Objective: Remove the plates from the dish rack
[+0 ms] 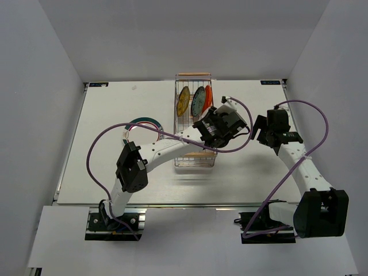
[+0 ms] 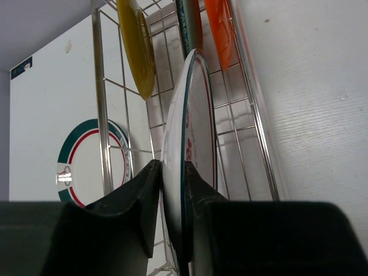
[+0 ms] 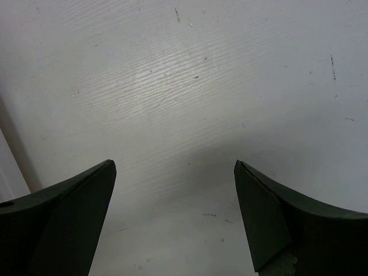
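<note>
left gripper (image 2: 171,168) seems clamped on white plate (image 2: 198,132) rim | right gripper (image 3: 175,172) open above surface (image 3: 172,86) | risk: thin edge grip slips, plate knocks dish rack (image 2: 100,115) wires on lift

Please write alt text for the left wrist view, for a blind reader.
The left gripper pinches the rim of an upright white plate in the dish rack. A yellow plate and an orange plate stand behind.

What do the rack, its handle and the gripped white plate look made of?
Dish rack: metal wire, shiny silver glints. Handle bar: probably wood, matte tan. White plate: glossy ceramic or melamine; sheen alone cannot settle which.
</note>
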